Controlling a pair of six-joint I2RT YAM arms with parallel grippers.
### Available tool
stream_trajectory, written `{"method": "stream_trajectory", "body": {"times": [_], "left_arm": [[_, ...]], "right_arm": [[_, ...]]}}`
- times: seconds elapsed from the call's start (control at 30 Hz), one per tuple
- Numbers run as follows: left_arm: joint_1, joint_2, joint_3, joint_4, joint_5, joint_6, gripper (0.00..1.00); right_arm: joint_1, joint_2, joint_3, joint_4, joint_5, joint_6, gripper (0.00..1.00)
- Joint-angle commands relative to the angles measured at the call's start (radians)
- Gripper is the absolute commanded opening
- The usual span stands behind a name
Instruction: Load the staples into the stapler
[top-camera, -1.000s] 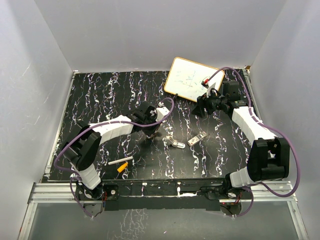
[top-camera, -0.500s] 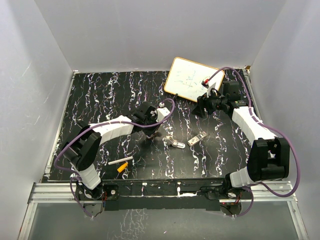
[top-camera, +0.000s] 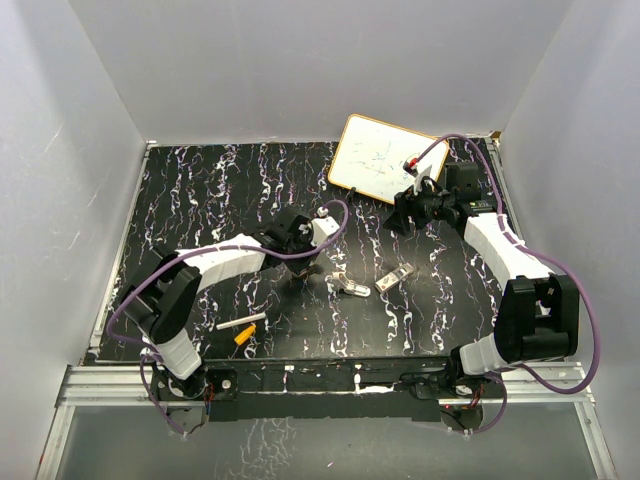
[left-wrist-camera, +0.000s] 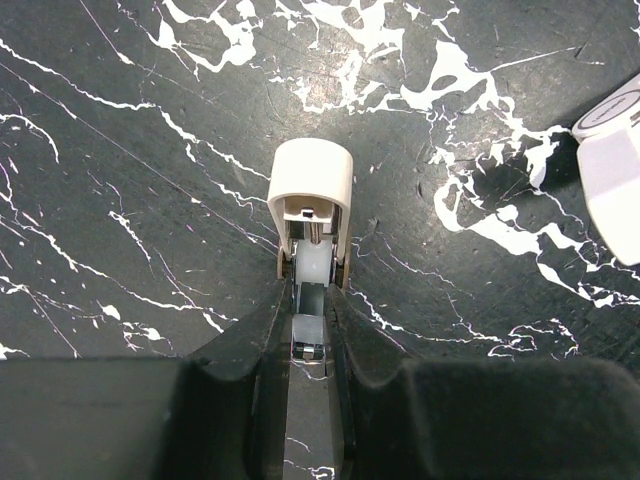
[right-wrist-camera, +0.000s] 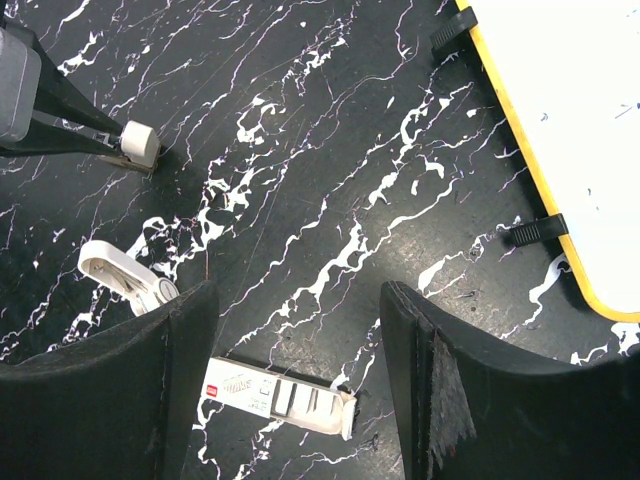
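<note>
My left gripper (top-camera: 303, 268) (left-wrist-camera: 310, 300) is shut on a slim metal rail with a rounded white end cap (left-wrist-camera: 311, 180) (right-wrist-camera: 140, 143). The capped end points down at the black marbled table. The white and grey stapler (top-camera: 352, 288) (right-wrist-camera: 125, 275) lies on the table just right of it, and it also shows at the edge of the left wrist view (left-wrist-camera: 612, 170). A small white box of staples (top-camera: 395, 278) (right-wrist-camera: 275, 393) lies further right. My right gripper (top-camera: 405, 215) (right-wrist-camera: 298, 300) hovers open above that box, with nothing between its fingers.
A yellow-framed whiteboard (top-camera: 378, 158) (right-wrist-camera: 570, 120) leans at the back right, close behind the right gripper. A white stick (top-camera: 242, 323) and an orange piece (top-camera: 243, 337) lie near the front left edge. Grey walls close in the table on three sides.
The left arm has stayed in place with the rail still in its grip. The right arm and the loose objects have not moved.
</note>
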Motion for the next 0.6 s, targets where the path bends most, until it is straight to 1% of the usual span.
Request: {"method": "stream_trajectory", "body": {"times": [0.0,0.27,0.57], "left_arm": [[-0.004,-0.062,-0.013,-0.008,0.015,0.02,0.0],[-0.005,-0.081,-0.042,0.012,0.024,0.038,0.0],[-0.004,-0.086,-0.065,0.03,0.031,0.044,0.02]], "right_arm": [[-0.007,-0.001,-0.007,0.04,-0.018,-0.011,0.68],[-0.008,0.003,-0.007,0.039,-0.017,-0.013,0.68],[-0.01,0.005,-0.009,0.037,-0.017,-0.018,0.68]]}}
